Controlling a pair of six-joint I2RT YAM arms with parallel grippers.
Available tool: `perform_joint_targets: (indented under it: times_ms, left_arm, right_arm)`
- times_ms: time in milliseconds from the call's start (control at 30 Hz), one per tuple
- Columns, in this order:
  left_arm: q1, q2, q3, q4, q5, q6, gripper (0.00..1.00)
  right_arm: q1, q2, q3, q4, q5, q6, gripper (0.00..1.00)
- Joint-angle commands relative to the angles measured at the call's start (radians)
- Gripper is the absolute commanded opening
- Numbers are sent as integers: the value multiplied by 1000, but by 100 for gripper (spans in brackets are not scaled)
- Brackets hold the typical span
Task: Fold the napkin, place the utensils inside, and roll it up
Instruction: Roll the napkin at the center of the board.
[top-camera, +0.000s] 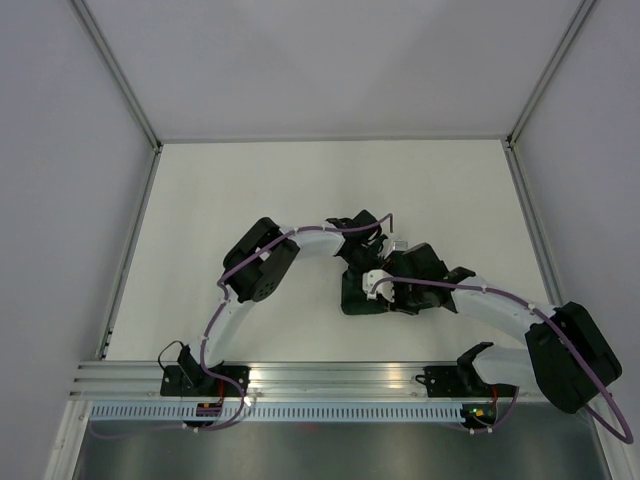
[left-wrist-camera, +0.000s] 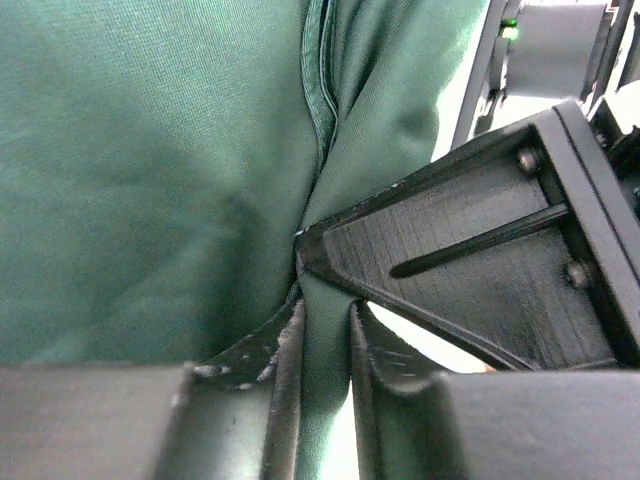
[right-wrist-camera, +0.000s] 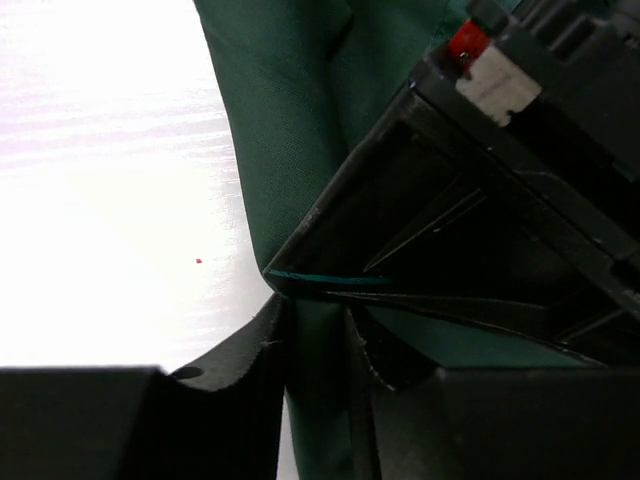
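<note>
Top external view is showing me both arms bent in toward the middle of the table (top-camera: 250, 200), the left arm (top-camera: 258, 268) from the left and the right arm (top-camera: 500, 305) from the right, their wrists crowding together over the napkin (top-camera: 350, 300). From up here I am seeing only a dark green patch of it, peeking out under the wrists (the rest is lying hidden beneath them).

Through the left wrist camera, the cloth is filling most of the picture, rumpled, with a seam (left-wrist-camera: 318, 90) running down toward the left fingers (left-wrist-camera: 288, 340). Those fingers are pinching a narrow upright fold of the napkin between them. One black finger of the other arm is jutting in from the right, its tip touching the same fold just above my left pair.

Through the right wrist camera, the right fingers (right-wrist-camera: 270, 345) are clamping a fold of the green cloth too, the fabric filling the gap between them. A finger of the left arm is slanting in from the upper right, its tip meeting the cloth just above. Bare white table is lying to the left of the napkin there.
</note>
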Motion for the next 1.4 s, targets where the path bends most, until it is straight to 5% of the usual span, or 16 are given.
perform_joint_targets:
  times_ms: [0, 167, 400, 700, 967, 1233, 1367]
  left_arm:
    - [24, 59, -42, -51, -251, -67, 31]
    - [76, -65, -103, 101, -211, -222, 43]
    - [157, -228, -201, 344, -199, -392, 47]
    - [268, -571, -566, 721, -516, -595, 46]
    - [195, -772, -824, 924, -819, -399, 47]
    - [-146, -782, -903, 1085, -1139, 274, 51]
    - [-264, -730, -883, 1088, -1171, 434, 57]
  right_arm:
    - [2, 13, -12, 38, 32, 20, 29]
    - [1, 34, 5, 21, 18, 20, 18]
    - [-39, 132, 71, -39, -63, -13, 13]
    - [-205, 414, 293, -293, -267, -184, 11]
    - [-314, 703, 566, -631, -409, -365, 11]
    - [-346, 811, 637, -697, -422, -395, 11]
    - [-347, 830, 648, -705, -424, -391, 11]
